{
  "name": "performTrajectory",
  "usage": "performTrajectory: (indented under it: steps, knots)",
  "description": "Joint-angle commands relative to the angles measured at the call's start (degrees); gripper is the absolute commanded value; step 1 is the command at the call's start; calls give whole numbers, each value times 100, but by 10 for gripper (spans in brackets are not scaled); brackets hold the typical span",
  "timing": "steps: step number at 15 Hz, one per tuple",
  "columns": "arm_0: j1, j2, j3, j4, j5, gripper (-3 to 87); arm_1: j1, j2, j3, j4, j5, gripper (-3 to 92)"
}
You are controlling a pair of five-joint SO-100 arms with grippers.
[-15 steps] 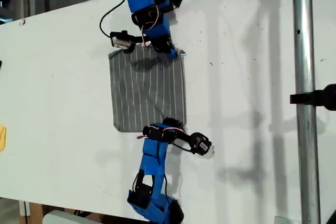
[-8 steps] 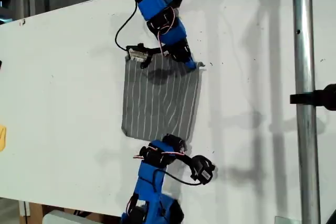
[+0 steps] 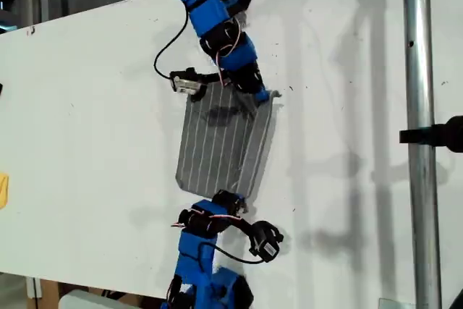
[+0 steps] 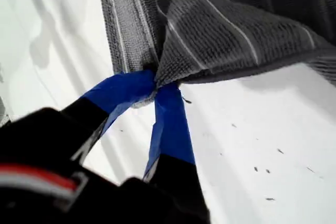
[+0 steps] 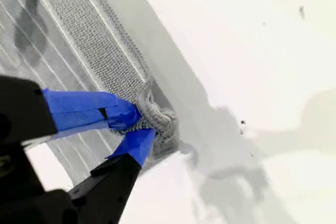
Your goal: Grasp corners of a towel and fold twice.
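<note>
Status of my first claw point(image 4: 157, 88): clenched on one corner point(image 4: 164, 77) of the towel point(image 4: 236, 24). The two blue-taped fingers meet on the bunched grey cloth, and the striped fabric rises from the pinch in a loose fold clear of the white bench point(image 4: 273, 145). Status of my second claw point(image 5: 142, 127): clenched on another corner point(image 5: 157, 118) of the same towel; the hemmed edge is rolled into a small curl between the blue fingers, and the hem runs away from the pinch with the striped face on one side and bare bench on the other. In the exterior view the towel sits near the middle of the bench point(image 3: 87, 106), stretched between two blue arms. One arm enters from the top of the exterior view and holds the towel's far corner toward the exterior view's right point(image 3: 264, 96). The other arm enters from the bottom and holds the near corner on that same side point(image 3: 235, 195). The edge between the two held corners is raised and tilted, while the edge toward the exterior view's left appears to lie on the bench. The wrist views do not establish which of these arms carries which claw. A metal pole point(image 3: 419, 142) runs level across the bench toward the exterior view's right, well apart from the towel.
</note>
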Motion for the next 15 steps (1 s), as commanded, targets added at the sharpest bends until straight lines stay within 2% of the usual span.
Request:
performTrajectory:
  steps: [1, 4, 6, 9, 11, 15]
  knots:
    - [-949, 264, 53, 53, 686, -29, 686, 1696, 940, 650, -132, -3]
    - [-2048, 158, 0, -272, 1758, -29, 1749, 3691, 1907, 1582, -483, -3]
    - [-2707, -18, -404, -466, 2540, -29, 2769, 4474, 2004, 2145, -1143, -3]
    - [-3278, -800, -1740, -53, 3094, -29, 3894, 4711, 1784, 2320, -2074, -3]
    - [-3270, -1239, -2391, 211, 3164, -29, 3858, 4685, 1802, 2188, -2065, -3]
    - [-2742, -1222, -2171, 272, 2698, -29, 2610, 4518, 1749, 1758, -1283, -3]
